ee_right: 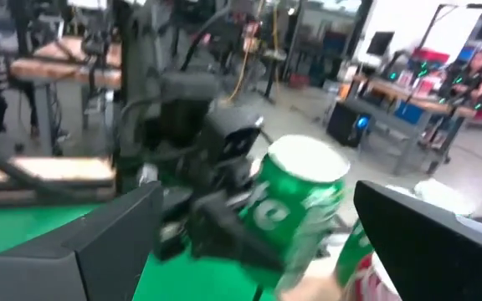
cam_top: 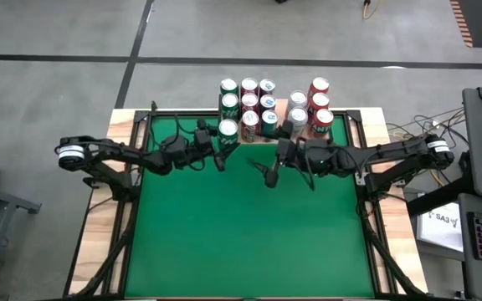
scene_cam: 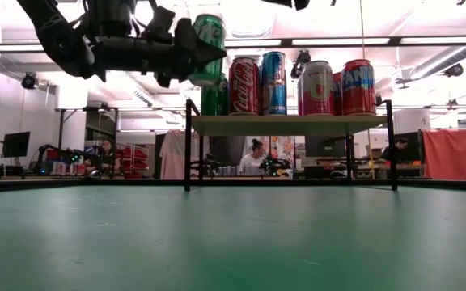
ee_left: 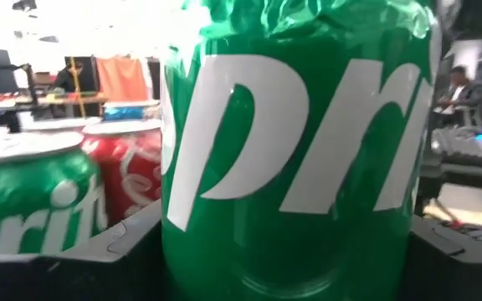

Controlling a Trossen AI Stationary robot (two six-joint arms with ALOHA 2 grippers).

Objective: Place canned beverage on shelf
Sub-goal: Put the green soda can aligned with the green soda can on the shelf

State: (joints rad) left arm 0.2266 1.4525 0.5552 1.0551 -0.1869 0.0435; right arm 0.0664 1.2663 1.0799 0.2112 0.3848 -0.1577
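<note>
1. Your desk [cam_top: 249, 226] is a green felt field, mostly bare on the near side of both claws; that leaves each arm room to approach the shelf without knocking anything.
2. The shelf [scene_cam: 290, 124] stands just beyond the left claw, its wooden board raised on thin black legs. Cans are packed upright in rows across it, so the free spot looks to be at the near left corner, right where you are heading.
3. Your left claw [cam_top: 223, 150] is clamped on the green Sprite can [scene_cam: 209, 48], fingers pressed to its sides and spread to the can's width. It holds the can upright and above board height, by my reading so the base clears the edge before you lower it.
4. Your right claw [cam_top: 269, 177] hangs beside the left one over the felt, fingers wide apart and holding nothing, moving toward the can in the left claw.
</note>
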